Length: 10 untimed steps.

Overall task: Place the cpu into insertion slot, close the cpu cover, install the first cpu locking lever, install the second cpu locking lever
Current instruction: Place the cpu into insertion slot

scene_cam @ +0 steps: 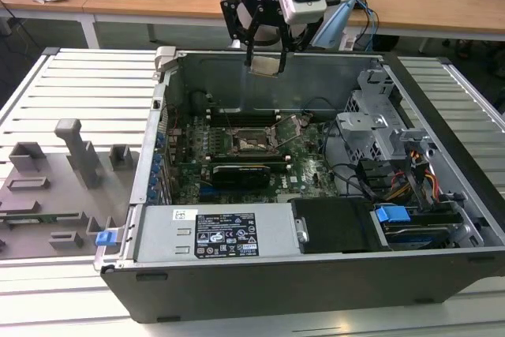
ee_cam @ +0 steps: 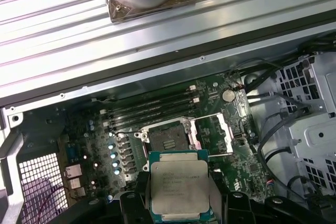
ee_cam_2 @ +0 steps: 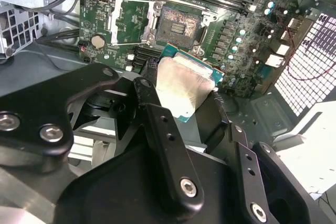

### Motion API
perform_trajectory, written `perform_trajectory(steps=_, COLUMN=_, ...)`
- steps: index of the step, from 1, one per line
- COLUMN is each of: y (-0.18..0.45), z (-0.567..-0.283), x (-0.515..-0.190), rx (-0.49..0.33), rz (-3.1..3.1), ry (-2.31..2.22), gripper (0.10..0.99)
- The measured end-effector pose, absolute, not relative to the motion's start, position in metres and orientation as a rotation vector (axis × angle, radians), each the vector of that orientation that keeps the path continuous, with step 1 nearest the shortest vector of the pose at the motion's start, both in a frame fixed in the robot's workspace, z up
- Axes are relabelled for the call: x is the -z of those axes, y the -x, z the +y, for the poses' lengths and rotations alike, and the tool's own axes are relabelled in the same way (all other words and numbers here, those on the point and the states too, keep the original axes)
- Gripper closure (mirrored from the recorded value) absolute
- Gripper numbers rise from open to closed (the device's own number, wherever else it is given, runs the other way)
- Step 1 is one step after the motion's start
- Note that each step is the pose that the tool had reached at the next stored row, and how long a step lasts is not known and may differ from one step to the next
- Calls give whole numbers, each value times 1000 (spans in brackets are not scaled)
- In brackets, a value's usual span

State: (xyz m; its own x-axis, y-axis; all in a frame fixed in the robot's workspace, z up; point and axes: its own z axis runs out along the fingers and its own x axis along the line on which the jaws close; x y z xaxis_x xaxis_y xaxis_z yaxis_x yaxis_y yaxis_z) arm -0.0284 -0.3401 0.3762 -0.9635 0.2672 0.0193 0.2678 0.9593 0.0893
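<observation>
Claw point(scene_cam: 266, 58) is clamped on the chip point(ee_cam: 178, 187), holding it flat, high over the open case point(scene_cam: 260, 282). Bare socket point(ee_cam: 169, 141) sits well below, looks slightly off-line, cover point(ee_cam: 212, 136) flipped open beside it.

The computer case point(scene_cam: 213, 76) is open on top. The gripper point(scene_cam: 264, 59) holding the cpu point(scene_cam: 265, 66) hangs over its back wall, with free room down to the insertion slot point(scene_cam: 254, 141) in the middle of the exterior view. The cpu cover point(scene_cam: 293, 126) stands tipped up just beside the slot. A grey drive cage point(scene_cam: 372, 128) crowds the exterior view's right.
</observation>
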Motion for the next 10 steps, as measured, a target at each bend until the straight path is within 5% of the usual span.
perform_trajectory(steps=10, y=28, z=-340, x=-376, rx=143, rz=-3096, ry=476, gripper=549)
